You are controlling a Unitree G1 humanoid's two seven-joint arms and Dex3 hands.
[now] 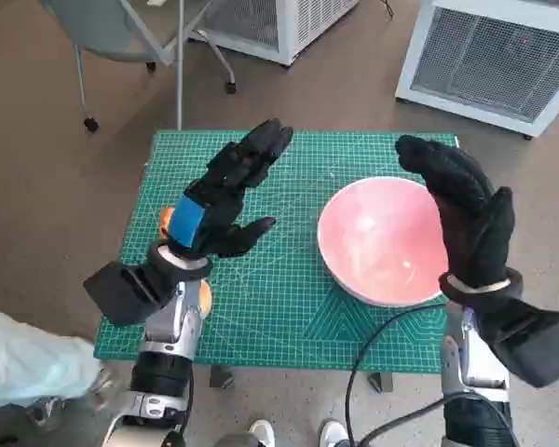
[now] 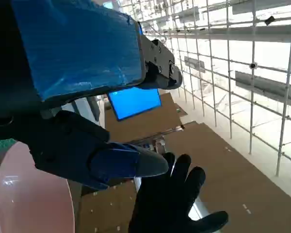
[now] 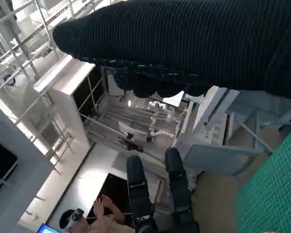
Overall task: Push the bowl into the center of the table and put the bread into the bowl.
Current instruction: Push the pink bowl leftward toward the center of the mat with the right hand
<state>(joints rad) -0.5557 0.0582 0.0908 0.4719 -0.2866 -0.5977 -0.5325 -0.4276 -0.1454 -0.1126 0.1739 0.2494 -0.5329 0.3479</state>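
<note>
Right hand (image 1: 470, 219), fingers spread and holding nothing, hovers at the outer rim of the one pink bowl (image 1: 377, 242), which sits toward the right edge of the tabletop (image 1: 289, 307). Left hand (image 1: 225, 191), likewise spread and empty, is raised over the left half. One orange-brown item, probably the bread (image 1: 167, 219), peeks out beside the left forearm near the left edge. Judged progress: bowl not yet centred, bread not yet placed; both steps remain.
</note>
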